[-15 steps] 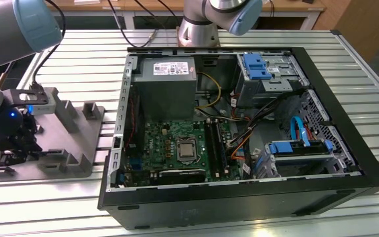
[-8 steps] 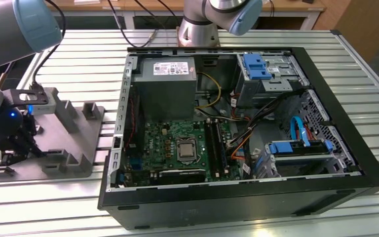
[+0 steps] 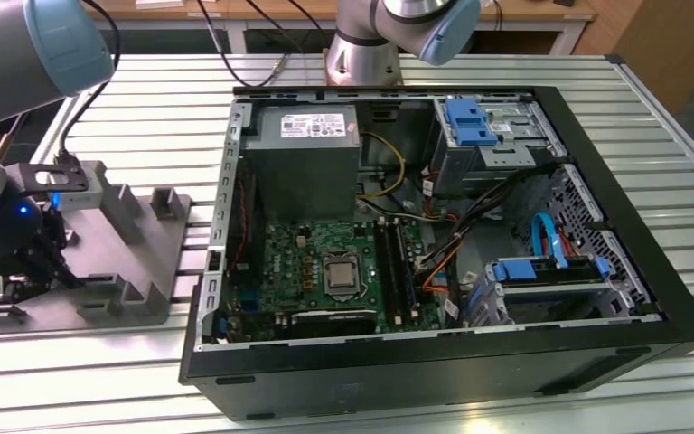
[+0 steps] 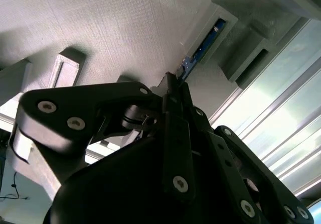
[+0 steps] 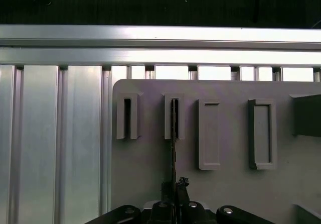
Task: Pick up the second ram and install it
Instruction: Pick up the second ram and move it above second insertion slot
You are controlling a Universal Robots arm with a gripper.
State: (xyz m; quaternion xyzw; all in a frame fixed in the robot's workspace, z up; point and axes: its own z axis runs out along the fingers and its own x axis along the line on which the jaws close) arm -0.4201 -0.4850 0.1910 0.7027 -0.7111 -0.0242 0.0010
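The second ram point(image 5: 173, 133) stands edge-on in a narrow slot of the grey fixture tray point(image 5: 140, 184). It is the second slot in from the tray's end, with one more narrow slot on one side and two wider pockets on the other. In the second wrist view its blue-tinged edge point(image 4: 203, 42) runs out of that slot. The gripper point(image 5: 174, 191) sits over the tray, and its fingers point(image 4: 175, 133) are drawn close together, pinching the ram's free end between them. The tray lies on the ribbed metal counter point(image 3: 82, 380), with the gripper point(image 3: 19, 282) above its near corner. An open computer case point(image 3: 636, 298) stands just beside the tray on the exterior view's right, motherboard point(image 3: 311, 262) exposed.
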